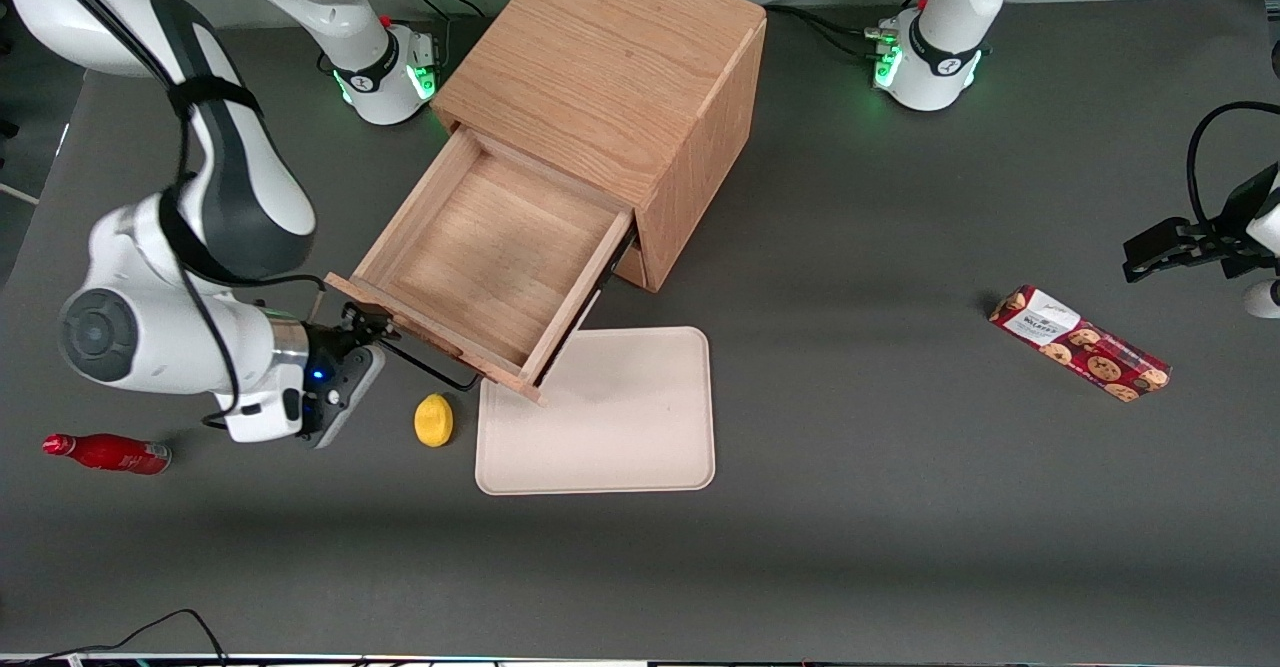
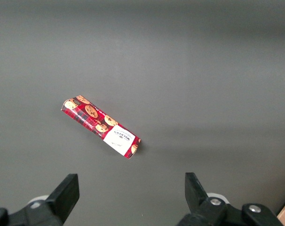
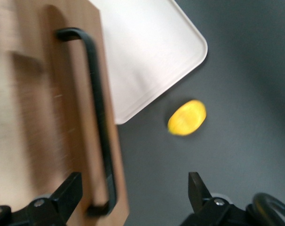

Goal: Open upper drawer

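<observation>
Upper drawer (image 1: 480, 267) out; pincer (image 3: 133, 195) spread, apparently off its handle (image 3: 98, 117).

1. The front view looks steeply down on the whole table (image 1: 900, 567).
2. The right wrist view looks closely past its gripper (image 3: 133, 197) at drawer handle (image 3: 98, 113), lemon (image 3: 187, 117) and tray (image 3: 147, 52), all shared with the front view.
3. The left wrist view shares the biscuit packet (image 2: 101, 127).
</observation>
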You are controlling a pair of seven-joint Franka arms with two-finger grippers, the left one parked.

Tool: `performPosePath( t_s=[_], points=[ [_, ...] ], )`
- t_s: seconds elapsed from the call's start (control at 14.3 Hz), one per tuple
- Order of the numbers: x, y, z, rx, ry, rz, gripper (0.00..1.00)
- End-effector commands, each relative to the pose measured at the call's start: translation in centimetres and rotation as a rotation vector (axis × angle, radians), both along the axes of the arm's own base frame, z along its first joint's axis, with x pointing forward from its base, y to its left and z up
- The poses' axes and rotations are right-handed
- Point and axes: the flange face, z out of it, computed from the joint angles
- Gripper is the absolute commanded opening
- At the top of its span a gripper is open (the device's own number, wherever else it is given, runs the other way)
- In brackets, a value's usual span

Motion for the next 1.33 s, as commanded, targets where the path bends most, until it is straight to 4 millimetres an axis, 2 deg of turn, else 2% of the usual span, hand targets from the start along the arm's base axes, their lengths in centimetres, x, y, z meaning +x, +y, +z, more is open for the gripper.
performPosePath(
  t_s=[0.0, 0.14, 0.21, 0.28, 0.42, 0.49, 0.63, 0.7, 0.77, 0.91, 0.98, 1.05, 1.26],
  points=[
    [-2.6, -0.3, 7.3, -0.057, 0.023, -0.069, 1.00],
    [-5.1, -2.7, 13.0, -0.105, -0.001, -0.189, 1.00],
    [-8.3, -5.7, 16.5, -0.171, -0.005, -0.400, 1.00],
    [-10.5, -6.7, 18.0, -0.186, 0.001, -0.523, 1.00],
    [-15.7, -8.9, 19.5, -0.223, -0.009, -0.673, 1.00],
    [-17.9, -9.6, 19.1, -0.236, -0.003, -0.692, 1.00],
    [-21.4, -12.5, 18.7, -0.238, 0.007, -0.755, 1.00],
    [-22.0, -13.7, 18.5, -0.235, 0.018, -0.773, 1.00],
    [-21.8, -14.6, 18.3, -0.241, 0.024, -0.770, 1.00],
    [-19.8, -15.4, 18.3, -0.287, 0.008, -0.769, 1.00],
    [-19.1, -15.4, 18.6, -0.287, 0.006, -0.769, 1.00],
    [-19.4, -15.2, 18.7, -0.283, 0.023, -0.794, 1.00],
    [-19.5, -13.9, 19.0, -0.313, 0.034, -0.997, 1.00]
  ],
)
